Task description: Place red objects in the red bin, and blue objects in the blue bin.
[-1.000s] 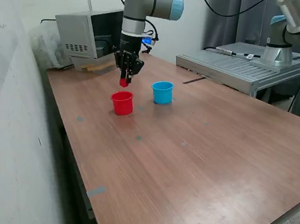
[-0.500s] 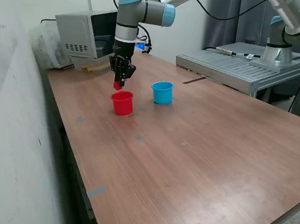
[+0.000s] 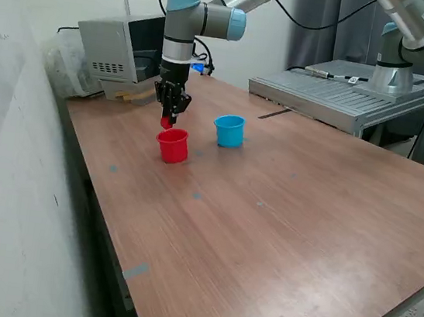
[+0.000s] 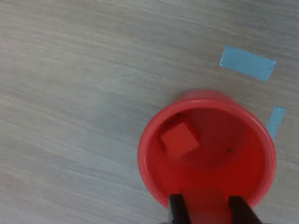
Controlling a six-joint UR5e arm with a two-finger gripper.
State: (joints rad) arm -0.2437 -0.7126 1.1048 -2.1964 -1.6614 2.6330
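while holding a small red cube [image 4: 205, 199] between the two black fingers [image 4: 176, 208], gripper [image 3: 168, 121] hangs just over the back rim of the red cup [image 3: 172, 145]. moved since 1 s ago: slid a bit toward the exterior view's left and dropped lower, w/ hardly any shift in the last half sec, so prob. settling over the cup. jaws closed on the cube, not let go yet. wrist view looks straight down into the cup [image 4: 208, 154] and shows one more red cube [image 4: 180, 139] already lying on the bottom. light-blue cup [image 3: 230, 130] stands just beside, on the exterior view's right, top open; can't see inside from here. no dark-blue cubes in sight on the wood table [image 3: 283, 215]. bits of blue tape [image 4: 247, 63] stuck near the red cup. likely next: open up & drop, then red part done, i think.
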